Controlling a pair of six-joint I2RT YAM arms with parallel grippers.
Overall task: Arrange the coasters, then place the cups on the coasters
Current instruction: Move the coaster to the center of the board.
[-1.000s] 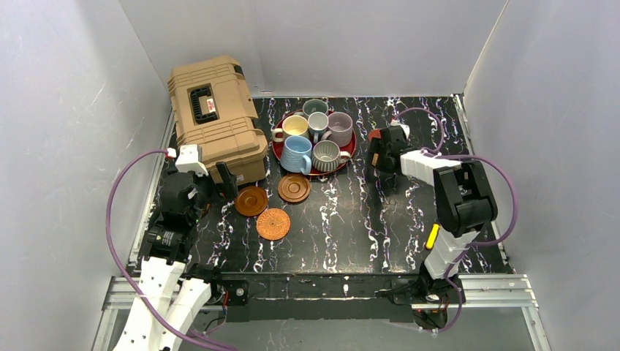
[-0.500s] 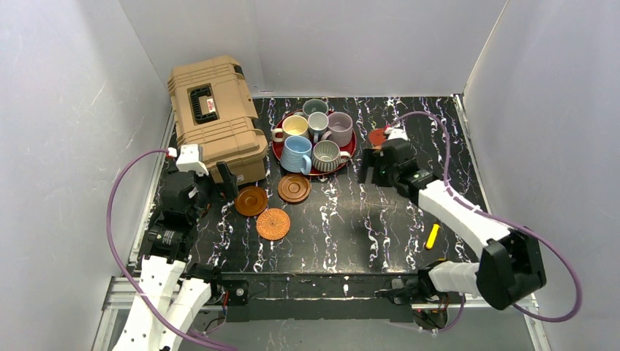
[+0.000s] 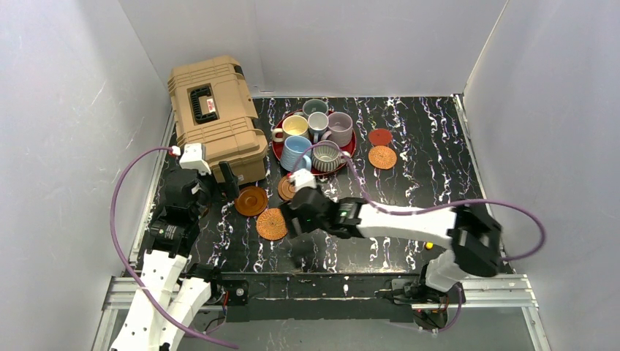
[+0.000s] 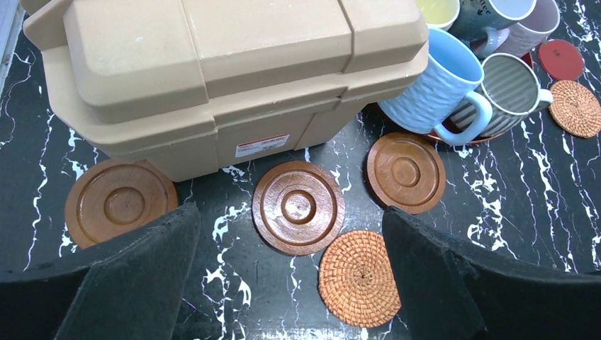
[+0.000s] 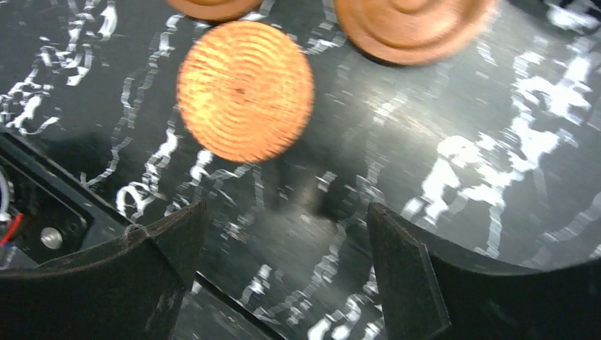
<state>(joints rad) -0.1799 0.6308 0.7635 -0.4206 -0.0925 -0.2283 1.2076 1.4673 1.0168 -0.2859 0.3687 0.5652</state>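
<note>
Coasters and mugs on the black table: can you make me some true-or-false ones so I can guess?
1. The ribbed light blue mug stands on the round red tray. True.
2. A mug sits on the pinkish-red round coaster. False: nothing is on it.
3. The right gripper holds the near orange woven coaster. False: its jaws are open and empty, and that coaster lies flat on the black marbled table.
4. A dark brown ringed wooden coaster lies beside the tan plastic case. True.
5. The left gripper is shut. False: it is open.
</note>
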